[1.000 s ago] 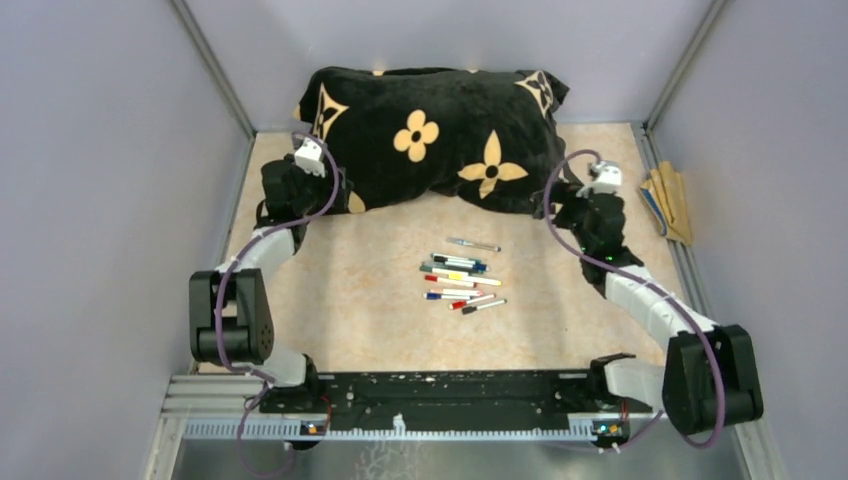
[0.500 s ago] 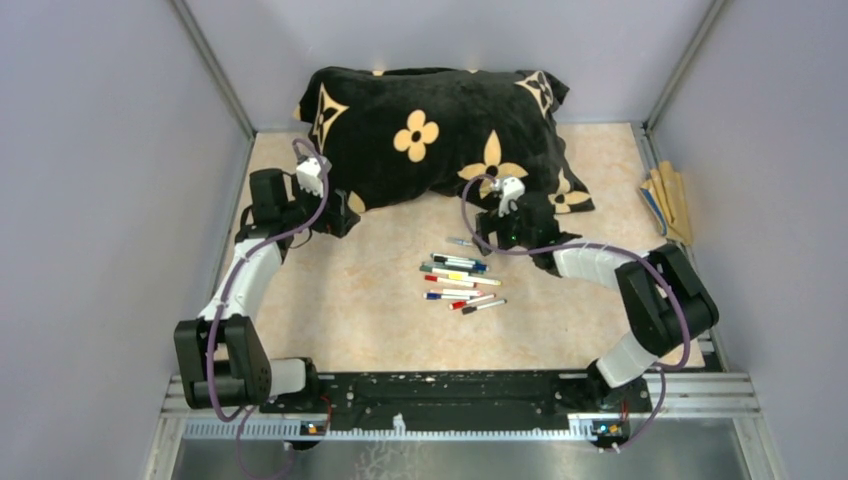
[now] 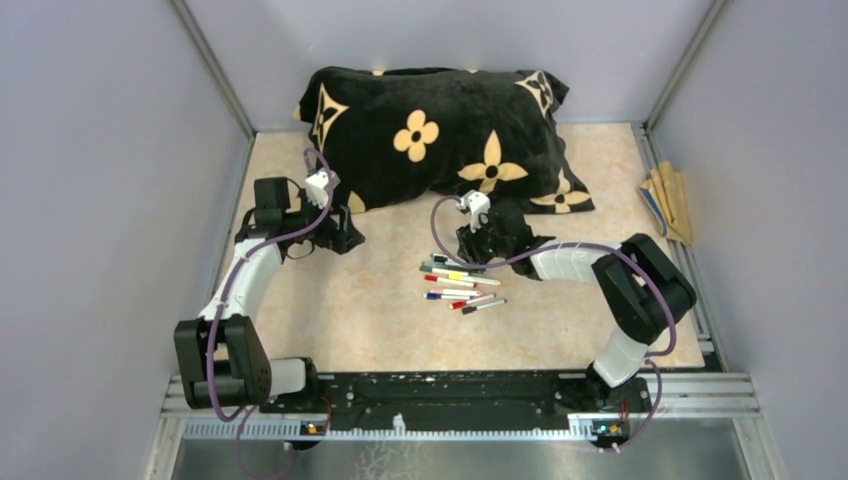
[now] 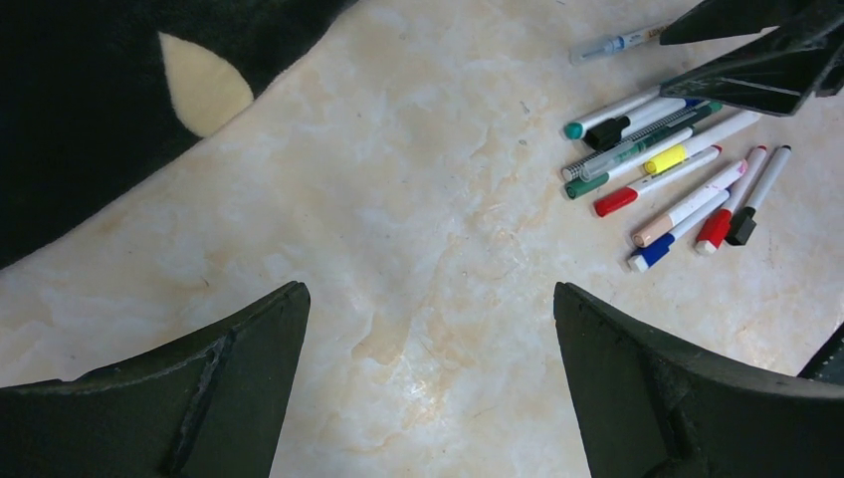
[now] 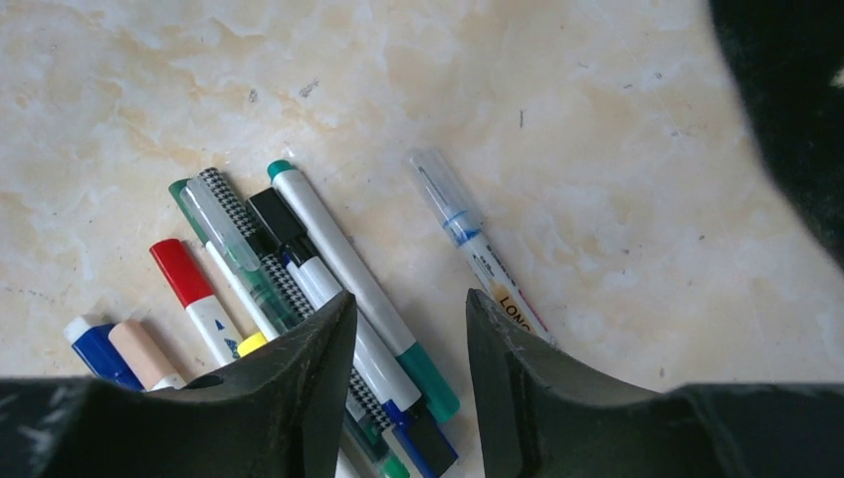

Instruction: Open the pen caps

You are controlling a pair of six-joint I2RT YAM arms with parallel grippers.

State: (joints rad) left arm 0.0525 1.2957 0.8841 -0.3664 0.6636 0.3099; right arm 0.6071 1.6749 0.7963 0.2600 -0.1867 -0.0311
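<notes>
Right wrist shows my right gripper (image 5: 408, 299) slightly parted above the pens (image 5: 328, 244); left gripper (image 4: 428, 291) spread wide, empty.

Bunch of pens (image 3: 460, 282) lies side by side mid-table (image 3: 380, 330); lone pen (image 5: 478, 249) just behind the bunch, apart from it; pillow (image 3: 440, 130) across the back; folded tan cloth by the right wall; left gripper (image 3: 345, 235) well left of the pens; right gripper (image 3: 470, 245) over the bunch's back edge
</notes>
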